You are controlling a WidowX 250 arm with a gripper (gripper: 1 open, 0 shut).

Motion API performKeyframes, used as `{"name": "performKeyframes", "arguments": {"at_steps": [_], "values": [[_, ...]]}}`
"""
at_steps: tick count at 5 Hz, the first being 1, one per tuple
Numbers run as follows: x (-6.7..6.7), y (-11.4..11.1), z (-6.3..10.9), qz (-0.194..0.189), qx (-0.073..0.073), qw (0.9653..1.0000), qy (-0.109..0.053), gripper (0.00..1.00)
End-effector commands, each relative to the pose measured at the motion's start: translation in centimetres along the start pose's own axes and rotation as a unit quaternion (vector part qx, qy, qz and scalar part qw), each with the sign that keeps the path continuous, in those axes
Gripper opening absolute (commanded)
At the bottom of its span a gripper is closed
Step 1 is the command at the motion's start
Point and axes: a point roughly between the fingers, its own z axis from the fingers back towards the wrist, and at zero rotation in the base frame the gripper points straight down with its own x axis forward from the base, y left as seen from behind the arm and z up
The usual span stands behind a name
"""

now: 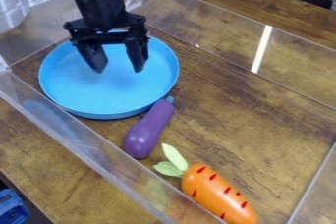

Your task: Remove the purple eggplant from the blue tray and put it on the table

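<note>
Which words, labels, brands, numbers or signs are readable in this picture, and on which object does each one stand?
None: no readable text shows on the blue tray, the eggplant, the carrot or the gripper.

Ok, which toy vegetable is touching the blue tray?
The purple eggplant: its stem end meets the tray's rim. The orange carrot lies apart from the tray.

Glossy plastic over wood grain
Smooth shiny purple eggplant (148, 128), smooth blue plastic tray (105, 98) below the pincer (116, 63), brown wood-grain table (250, 100), pretty glossy
</note>
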Motion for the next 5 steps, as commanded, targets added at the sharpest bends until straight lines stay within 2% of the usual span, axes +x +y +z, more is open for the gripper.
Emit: {"name": "performKeyframes", "arguments": {"at_steps": [1,2,3,5], "values": [[0.7,-0.2,0.5,-0.009,-0.002,0.9996,-0.025,1.0],[0.7,-0.7,-1.0,-0.025,-0.008,0.9994,-0.021,1.0],[0.8,-1.1,-2.1,-0.039,-0.012,0.9991,-0.01,1.0],[-0.4,-1.8,-4.7,-0.051,-0.012,0.9986,-0.011,1.0]]}}
